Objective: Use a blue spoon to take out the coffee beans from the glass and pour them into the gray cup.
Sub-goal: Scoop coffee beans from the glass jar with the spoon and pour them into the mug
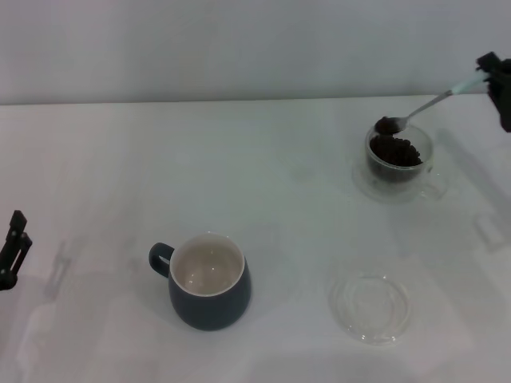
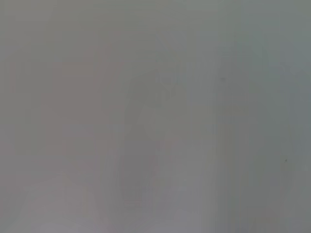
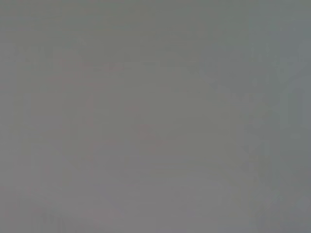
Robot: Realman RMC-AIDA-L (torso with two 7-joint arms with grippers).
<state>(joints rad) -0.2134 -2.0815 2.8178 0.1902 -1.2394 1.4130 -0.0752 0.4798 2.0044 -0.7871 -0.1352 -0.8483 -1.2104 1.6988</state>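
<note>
The right gripper [image 1: 497, 86] is at about two o'clock in the head view, at the far right edge, and it is closed on the pale handle of the blue spoon [image 1: 423, 107]. The spoon slants down toward the glass [image 1: 398, 162], and its bowl sits just above the rim with a small heap of coffee beans [image 1: 388, 125] in it. More beans fill the glass below. So the scoop looks done, but the pour is not. The gray cup [image 1: 209, 281] stands near six o'clock, well apart from the glass, and its white inside shows no beans yet. What is left is to carry the full spoon across and tip it over the cup. The table [image 1: 263, 183] between the glass and the cup is bare, so there is open room for that trip. A flat clear dish [image 1: 371, 307] lies at about five o'clock, off to the side of the straight way. The cup's handle points to nine o'clock, away from the spoon. The left gripper [image 1: 12, 249] waits at nine o'clock by the left edge, and whether it is open cannot be told. Both wrist views show only gray.
</note>
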